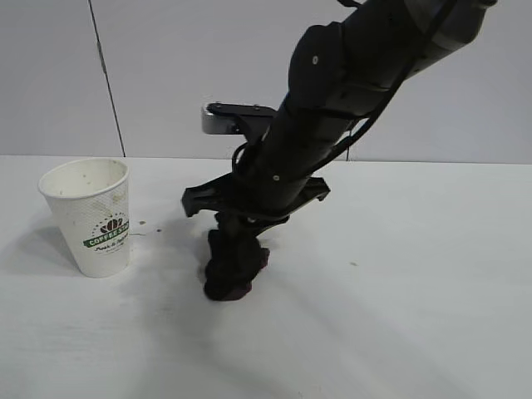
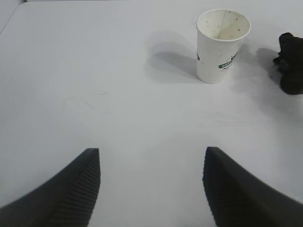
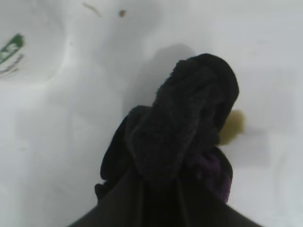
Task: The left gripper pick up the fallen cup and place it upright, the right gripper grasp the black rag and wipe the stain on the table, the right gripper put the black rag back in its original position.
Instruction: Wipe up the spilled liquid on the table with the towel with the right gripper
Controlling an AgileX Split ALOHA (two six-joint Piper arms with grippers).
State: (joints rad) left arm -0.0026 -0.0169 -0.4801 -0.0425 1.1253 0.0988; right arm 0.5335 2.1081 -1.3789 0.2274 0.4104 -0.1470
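1. Exterior view: the right tool (image 1: 235,237) is reaching down at the worktop's (image 1: 399,316) middle, its fingers buried in the black rag (image 1: 234,264), so their tips are staying hidden. It is clamping the rag, which is pressing on the worktop. The cup (image 1: 90,214) is standing upright well to the left, with tiny brown droplets (image 1: 143,224) lying just beside it. Open worktop is stretching right of the arm.

2. Left wrist view: the left tool (image 2: 151,189) is hanging spread wide and holding nothing, over bare worktop. The cup is sitting well apart from it, and the rag is being cut off at the frame's edge.

3. Right wrist view: the rag is filling the centre and masking the fingers. The stain (image 3: 233,126) is peeking out, touching the rag's edge, partly covered.
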